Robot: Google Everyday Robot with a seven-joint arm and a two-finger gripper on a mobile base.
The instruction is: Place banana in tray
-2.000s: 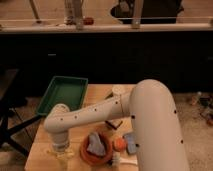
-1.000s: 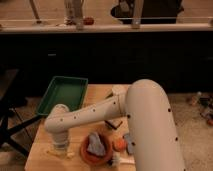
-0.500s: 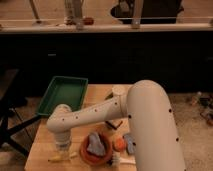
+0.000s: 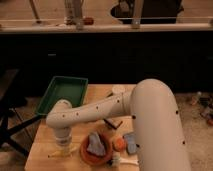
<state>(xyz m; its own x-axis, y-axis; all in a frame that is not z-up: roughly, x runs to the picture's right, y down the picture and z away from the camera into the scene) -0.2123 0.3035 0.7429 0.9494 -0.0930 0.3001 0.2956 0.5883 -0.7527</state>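
Hovering straight over the slim pale-yellow banana on the wooden tabletop, the gripper seems posed for pickup; its jaws are shut. The shallow green plastic tray waits at 12 o'clock.

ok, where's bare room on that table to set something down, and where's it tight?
The green tray looks bare inside. Bare wood shows along the table's left edge, between the tray and the banana. It is crowded at front centre and right: the hand sits over the banana, beside the orange bowl, the small orange fruit and the arm.
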